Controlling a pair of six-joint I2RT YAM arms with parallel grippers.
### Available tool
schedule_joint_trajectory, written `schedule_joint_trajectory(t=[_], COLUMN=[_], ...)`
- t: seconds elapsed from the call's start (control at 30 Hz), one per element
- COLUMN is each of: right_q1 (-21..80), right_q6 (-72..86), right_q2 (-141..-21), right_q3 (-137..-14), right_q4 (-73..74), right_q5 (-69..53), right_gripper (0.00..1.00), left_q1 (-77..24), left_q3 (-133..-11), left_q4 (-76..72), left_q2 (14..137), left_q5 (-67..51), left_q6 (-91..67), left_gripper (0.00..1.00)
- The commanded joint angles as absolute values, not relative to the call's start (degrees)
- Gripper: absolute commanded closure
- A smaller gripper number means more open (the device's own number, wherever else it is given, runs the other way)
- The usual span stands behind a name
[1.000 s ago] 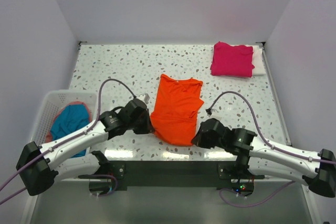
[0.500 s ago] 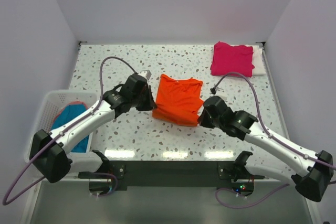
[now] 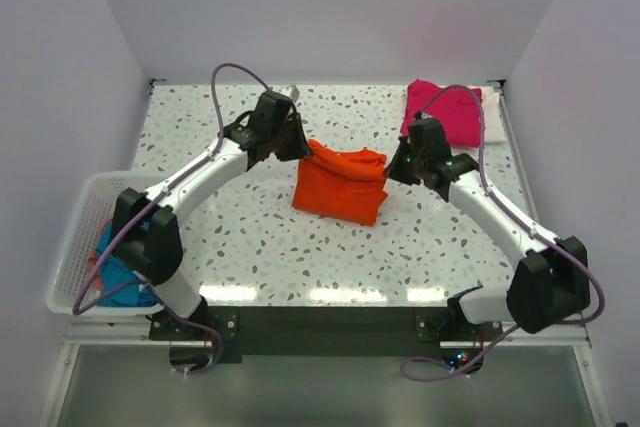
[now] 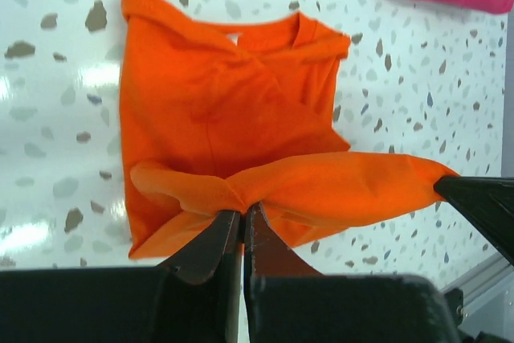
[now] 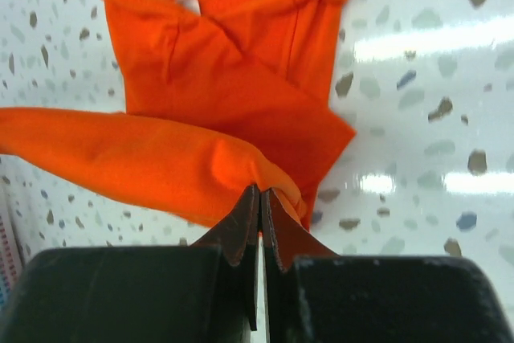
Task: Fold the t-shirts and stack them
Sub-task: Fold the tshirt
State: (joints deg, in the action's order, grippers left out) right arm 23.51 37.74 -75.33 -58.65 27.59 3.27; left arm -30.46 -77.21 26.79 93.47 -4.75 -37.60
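Note:
The orange t-shirt [image 3: 340, 185] lies folded in half on the speckled table, its near half carried over the far half. My left gripper [image 3: 303, 150] is shut on its left hem corner, seen pinched in the left wrist view [image 4: 241, 208]. My right gripper [image 3: 391, 167] is shut on the right hem corner, seen in the right wrist view [image 5: 261, 193]. The held edge hangs taut between the two grippers above the shirt [image 4: 233, 110]. The magenta-pink t-shirt [image 3: 440, 110] lies folded at the back right on a white t-shirt [image 3: 493, 117]. The teal-blue t-shirt [image 3: 122, 267] is in the basket.
The white slatted basket [image 3: 88, 209] sits at the table's left edge, partly under the left arm. Cables loop above both arms. The table's back wall is just behind the grippers.
Both grippers have carried the orange shirt's near hem away from me toward its collar, folding it in half. Both arms are now stretched far over the table.

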Motion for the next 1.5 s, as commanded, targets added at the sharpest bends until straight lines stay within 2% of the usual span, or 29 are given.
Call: schedule_joint_trajectory(t=[0.0,0.1,0.13,0.17,0.2,0.27,0.3,0.37,0.4,0.53,0.57,0.63,0.67,0.73,0.87,1.1,1.2,1.27,1.33,1.47], right_q1=[18.82,15.74,14.86,13.37,12.66,11.43,10.99,10.55,10.46,10.63,10.55,10.55,10.63,11.07,12.91,15.29,15.38,15.56,15.82,16.96], right_q6=[34.72,34.37,34.19,34.10,33.84,32.87,32.44,31.82,31.21,30.23,30.50,31.29,31.46,31.90,32.52,33.66,33.57,33.92,33.84,33.05], right_q2=[-82.86,-92.15,-94.46,-97.18,-99.38,-104.84,-106.07,-107.93,-107.76,-104.08,-103.37,-101.70,-100.38,-99.58,-98.18,-98.44,-98.88,-96.78,-95.28,-94.04], right_q3=[-64.49,-69.15,-70.47,-71.79,-74.76,-77.94,-80.74,-82.78,-83.23,-78.24,-74.92,-71.47,-69.80,-66.37,-61.72,-60.90,-62.66,-62.84,-63.28,-66.61], right_q4=[20.31,17.32,16.62,16.09,16.08,17.30,18.01,20.82,21.44,21.10,20.48,19.08,17.16,16.35,14.25,12.92,14.67,15.29,16.34,17.75], right_q5=[-3.16,-4.48,-5.27,-5.80,-5.97,-5.02,-4.84,-3.79,-3.43,-4.48,-5.00,-6.23,-7.37,-7.91,-7.56,-5.98,-4.40,-1.77,-0.45,-0.18], right_gripper=[1.00,1.00,0.94,0.86,0.57,0.40,0.31,0.27,0.27,0.25,0.25,0.25,0.25,0.25,0.26,0.28,0.34,0.48,0.55,0.59], left_q1=[-27.34,-25.49,-24.97,-23.83,-23.30,-21.45,-20.84,-19.25,-18.90,-18.72,-18.81,-19.51,-19.95,-21.87,-25.22,-26.72,-26.63,-26.72,-26.63,-26.63], left_q3=[-83.31,-88.49,-89.81,-92.87,-94.64,-98.25,-98.96,-99.05,-98.70,-92.93,-91.51,-86.78,-85.44,-82.46,-82.61,-88.41,-91.13,-93.33,-94.21,-97.20], left_q4=[20.93,18.47,17.50,16.01,16.43,14.78,14.33,13.10,13.27,15.29,15.38,14.94,14.51,14.50,14.50,13.10,12.66,12.40,11.43,11.68], left_q2=[99.74,108.00,110.37,115.00,117.22,121.79,122.34,121.56,120.68,114.37,113.39,111.54,110.05,108.81,108.89,115.13,118.29,120.58,121.63,123.74], left_q5=[-6.58,-7.55,-8.95,-10.70,-11.68,-13.61,-14.67,-15.73,-14.78,-9.85,-9.06,-8.70,-8.27,-6.25,-2.47,-4.13,-4.83,-5.45,-6.50,-6.42], left_q6=[-35.86,-35.51,-34.99,-34.37,-33.84,-33.31,-33.31,-33.14,-32.87,-32.34,-33.13,-33.66,-33.75,-33.40,-31.12,-30.59,-30.94,-31.20,-31.73,-31.99], left_gripper=[1.00,0.98,0.92,0.76,0.63,0.38,0.32,0.24,0.23,0.24,0.30,0.35,0.41,0.47,0.57,0.63,0.63,0.65,0.65,0.65])
